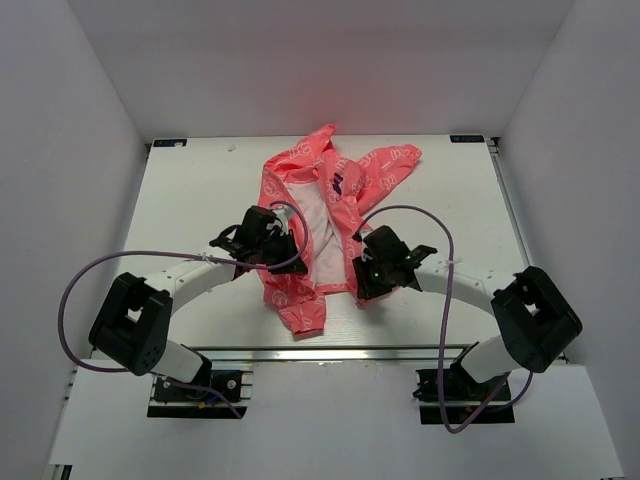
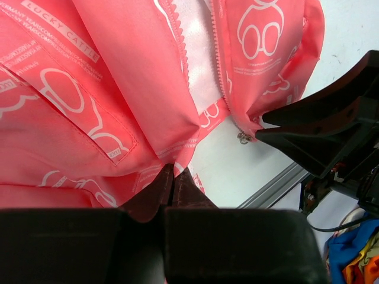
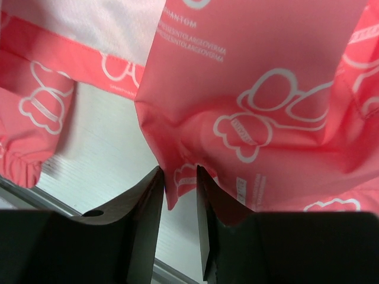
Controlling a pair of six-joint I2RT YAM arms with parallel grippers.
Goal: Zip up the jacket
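Jaws: left gripper (image 2: 172, 177) pinched shut on jacket (image 1: 305, 300) hem; right gripper (image 3: 179, 198) narrow, hem corner between its fingers, grip uncertain.
Table (image 1: 200, 180): jacket lies mid-table between both grippers, front open, white lining showing. Zipper pull (image 2: 243, 138) sits at hem, teeth unjoined.

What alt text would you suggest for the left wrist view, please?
The left gripper pinches the hem of an open coral-pink jacket, its two zipper edges apart over white lining. The metal zipper pull hangs at the far edge's bottom, beside the dark right gripper.
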